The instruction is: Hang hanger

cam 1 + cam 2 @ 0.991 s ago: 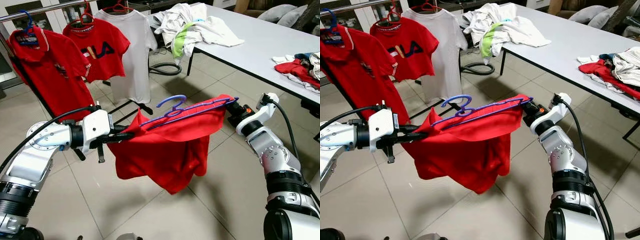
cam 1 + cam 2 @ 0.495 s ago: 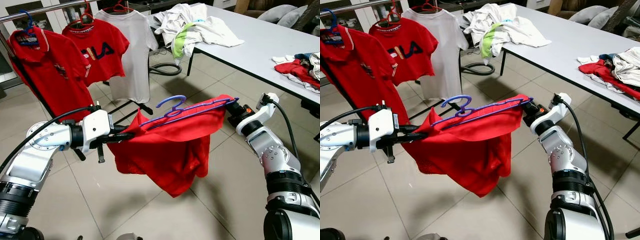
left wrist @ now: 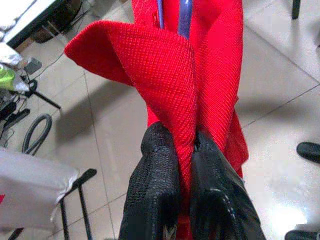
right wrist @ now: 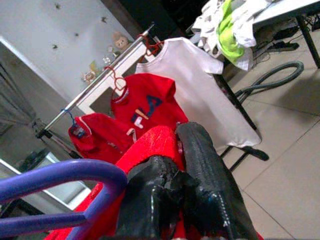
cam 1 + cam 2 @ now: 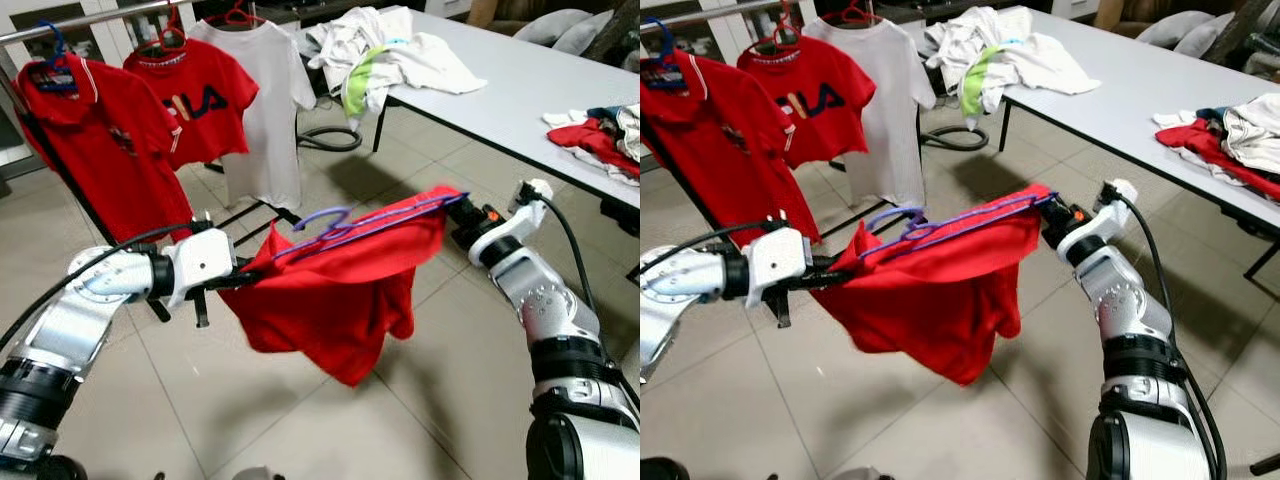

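While the red shirt point(image 5: 335, 285) sits on the purple hanger point(image 5: 345, 222), both are mid-air between the arms, well apart from the rail point(image 5: 90, 18). Left gripper point(image 3: 186, 150) and right gripper point(image 4: 177, 150) each pinch a shirt end. Hanging not yet done.

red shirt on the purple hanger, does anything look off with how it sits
Yes. The red mesh shirt is bunched and lopsided on the purple plastic hanger, sagging under the tilted bar instead of draping from both shoulders. The left tool pinches one end, the right tool the other.
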Motion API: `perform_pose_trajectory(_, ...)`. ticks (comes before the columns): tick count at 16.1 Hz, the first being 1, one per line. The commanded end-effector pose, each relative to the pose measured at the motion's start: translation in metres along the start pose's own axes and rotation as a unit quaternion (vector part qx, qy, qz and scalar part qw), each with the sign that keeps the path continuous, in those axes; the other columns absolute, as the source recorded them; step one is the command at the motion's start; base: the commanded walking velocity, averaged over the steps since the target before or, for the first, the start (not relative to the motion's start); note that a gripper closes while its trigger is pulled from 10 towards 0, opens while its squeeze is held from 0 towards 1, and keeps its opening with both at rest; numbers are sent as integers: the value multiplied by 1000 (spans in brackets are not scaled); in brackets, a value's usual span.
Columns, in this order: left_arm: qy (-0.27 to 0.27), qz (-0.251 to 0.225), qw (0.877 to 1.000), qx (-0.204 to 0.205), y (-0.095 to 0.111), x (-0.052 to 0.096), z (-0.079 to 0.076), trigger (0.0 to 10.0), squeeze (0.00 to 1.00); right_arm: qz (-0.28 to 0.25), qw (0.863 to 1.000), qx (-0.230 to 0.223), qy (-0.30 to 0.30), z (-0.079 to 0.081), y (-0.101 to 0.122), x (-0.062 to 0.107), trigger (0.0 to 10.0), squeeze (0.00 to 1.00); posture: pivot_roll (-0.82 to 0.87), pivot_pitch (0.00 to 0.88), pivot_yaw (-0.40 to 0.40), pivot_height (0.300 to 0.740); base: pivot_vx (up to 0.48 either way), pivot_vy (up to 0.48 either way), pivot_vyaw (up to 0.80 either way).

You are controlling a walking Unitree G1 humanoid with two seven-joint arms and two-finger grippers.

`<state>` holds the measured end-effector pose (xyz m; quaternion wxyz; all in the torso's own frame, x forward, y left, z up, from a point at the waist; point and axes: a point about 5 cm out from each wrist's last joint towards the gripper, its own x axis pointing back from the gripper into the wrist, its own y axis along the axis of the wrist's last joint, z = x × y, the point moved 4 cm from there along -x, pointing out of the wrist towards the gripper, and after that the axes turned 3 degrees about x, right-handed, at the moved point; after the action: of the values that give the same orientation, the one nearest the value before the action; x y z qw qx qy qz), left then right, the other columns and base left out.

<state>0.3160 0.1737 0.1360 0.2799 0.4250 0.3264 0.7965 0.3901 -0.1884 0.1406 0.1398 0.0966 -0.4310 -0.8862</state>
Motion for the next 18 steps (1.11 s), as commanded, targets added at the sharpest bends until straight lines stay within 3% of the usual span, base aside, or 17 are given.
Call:
perform_pose_trajectory(1,9,105,993,42,-47,25,-1,0,0,-92,994,34,-40,-18,61,16,0,0,3,0,25,740,0,0,0)
perform_pose_trajectory(6,12,121,992,35,-53,29,1,0,0,-90,994,34,-46,-21,60,17,0,0,3,0,25,740,0,0,0)
perform_pose_trajectory(8,-2,102,995,3,-51,35,2,0,0,-88,994,35,-61,-29,61,20,0,0,8,0,25,740,0,0,0)
perform_pose_trajectory(10,-7,107,994,-3,-52,37,3,0,0,-83,994,39,-59,-29,60,20,0,0,8,0,25,740,0,0,0)
perform_pose_trajectory(12,-9,122,992,-5,-54,38,3,0,0,-80,994,42,-55,-27,59,18,0,0,10,0,28,740,0,0,0)
perform_pose_trajectory(14,3,179,984,12,-70,46,7,0,0,-81,994,44,-54,-26,60,18,0,0,7,0,34,740,0,0,0)
perform_pose_trajectory(15,2,185,983,15,-73,47,6,0,0,-82,994,44,-54,-27,61,18,0,0,7,0,34,740,0,0,0)
perform_pose_trajectory(18,19,226,973,45,-88,57,6,0,0,-99,991,49,-73,-34,74,21,0,0,8,0,36,740,0,0,0)
